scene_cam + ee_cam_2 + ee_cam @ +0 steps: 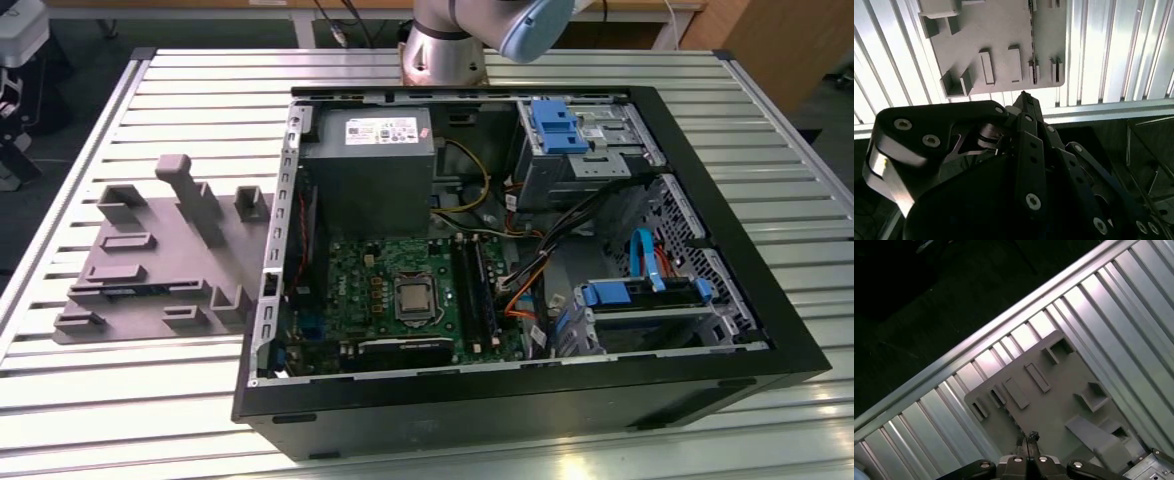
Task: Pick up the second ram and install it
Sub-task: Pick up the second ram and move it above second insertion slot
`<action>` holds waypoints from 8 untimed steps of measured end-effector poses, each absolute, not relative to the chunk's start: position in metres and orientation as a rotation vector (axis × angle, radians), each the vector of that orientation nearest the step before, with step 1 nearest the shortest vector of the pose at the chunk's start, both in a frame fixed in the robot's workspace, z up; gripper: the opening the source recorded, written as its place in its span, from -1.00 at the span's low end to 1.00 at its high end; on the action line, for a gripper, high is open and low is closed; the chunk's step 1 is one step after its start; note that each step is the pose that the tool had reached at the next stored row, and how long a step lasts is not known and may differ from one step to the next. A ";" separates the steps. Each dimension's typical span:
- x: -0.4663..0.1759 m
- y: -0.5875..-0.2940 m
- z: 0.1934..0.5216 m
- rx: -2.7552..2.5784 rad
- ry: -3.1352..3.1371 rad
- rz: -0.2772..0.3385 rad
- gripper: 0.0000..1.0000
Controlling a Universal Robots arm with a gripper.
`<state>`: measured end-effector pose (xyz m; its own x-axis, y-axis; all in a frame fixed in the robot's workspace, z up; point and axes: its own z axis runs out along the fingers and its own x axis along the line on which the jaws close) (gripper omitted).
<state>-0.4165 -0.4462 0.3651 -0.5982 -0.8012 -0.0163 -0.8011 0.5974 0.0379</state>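
Fingers of the gripper (1028, 436) are pressed together with nothing between them, above the gray holder (1054, 405) near one edge of the tabletop (1114, 300). We cannot tell where the second ram is. If the gripper goes down squeezed like this, we think it could bump the holder and grab nothing.

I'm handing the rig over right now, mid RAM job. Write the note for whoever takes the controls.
Gripper: fingers shut, tips together, nothing seen between them. It hangs above the grey moulded fixture plate on the ribbed aluminium table.
Things: the open black computer case lies beside the plate. Its green motherboard has long black memory slots.
Done: whether any stick sits in those slots is too small to tell.
Left: second ram not yet in the gripper, so pick-up and install remain.
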 end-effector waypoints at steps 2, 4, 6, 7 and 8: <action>-0.416 -0.446 0.365 1.433 -2.799 -0.079 -0.79; -0.416 -0.446 0.365 1.456 -2.793 -0.088 -0.79; -0.416 -0.446 0.364 1.492 -2.774 -0.088 -0.79; -0.416 -0.446 0.364 1.515 -2.760 -0.088 -0.79; -0.416 -0.446 0.364 1.542 -2.745 -0.089 -0.79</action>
<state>-0.4163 -0.4462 0.3640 -0.5206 -0.8531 -0.0346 -0.8536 0.5190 0.0450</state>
